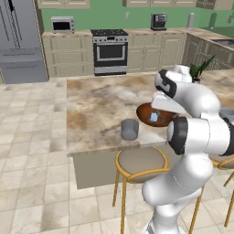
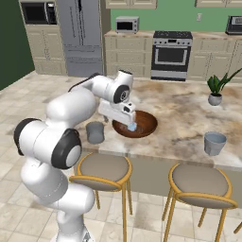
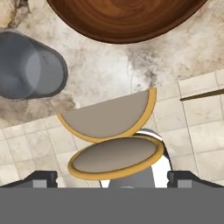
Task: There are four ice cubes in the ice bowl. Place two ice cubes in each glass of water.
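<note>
The ice bowl (image 1: 145, 114) (image 2: 145, 124) (image 3: 127, 17), wide and reddish-brown, sits on the marble island. Pale blue ice cubes (image 1: 154, 117) (image 2: 132, 126) lie in it, partly behind my hand. One glass of water (image 1: 130, 129) (image 2: 95, 132) (image 3: 26, 65) stands left of the bowl near the front edge. The other glass (image 2: 214, 143) (image 1: 227, 113) stands far to the right. My gripper (image 2: 126, 118) (image 3: 112, 177) hovers over the island's front edge, pointing down. Its fingertips (image 3: 41, 177) stand wide apart with nothing between them, so it is open.
Two bar stools (image 1: 139, 162) (image 2: 104, 168) (image 2: 203, 184) stand against the island's front edge below the bowl. A small potted plant (image 2: 215, 98) (image 1: 197, 72) is at the island's far right. Bare marble counter (image 1: 96, 105) stretches behind the bowl.
</note>
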